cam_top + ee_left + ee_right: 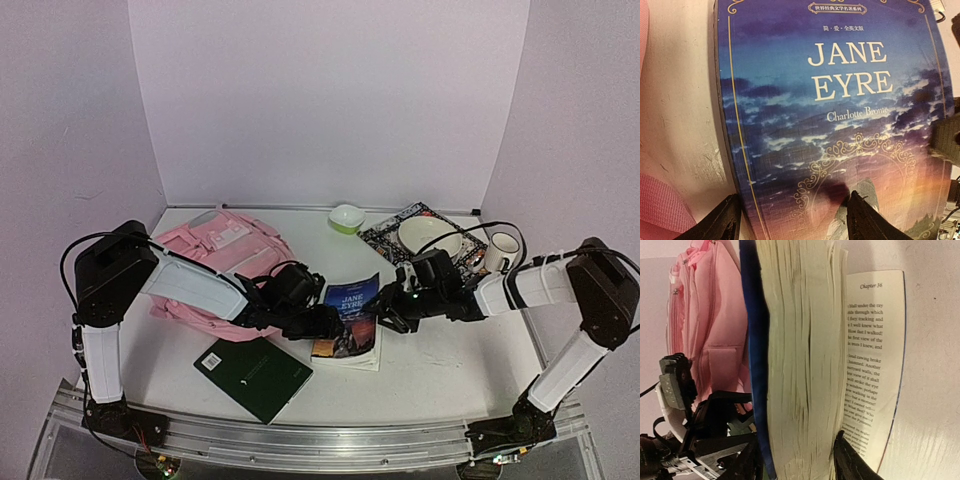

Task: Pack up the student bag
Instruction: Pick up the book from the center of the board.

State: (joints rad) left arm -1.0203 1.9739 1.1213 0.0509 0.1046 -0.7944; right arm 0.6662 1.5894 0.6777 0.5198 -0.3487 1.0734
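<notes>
Top external view put the student bag (215, 265) at the table's (430, 370) rear left. Mid-table, my left gripper (325, 322) stood spread across the Jane Eyre paperback's (350, 318) spine. My right gripper (388, 320) bracketed its pages, and I couldn't tell whether it gripped. The next move needed a firm pinch, then a carry bagward.

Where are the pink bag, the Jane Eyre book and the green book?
pink bag (225, 245): top view, near its front pocket.
Jane Eyre book (790, 140): left wrist view, front cover below the title.
green book (252, 372): top view, middle of its cover.
</notes>
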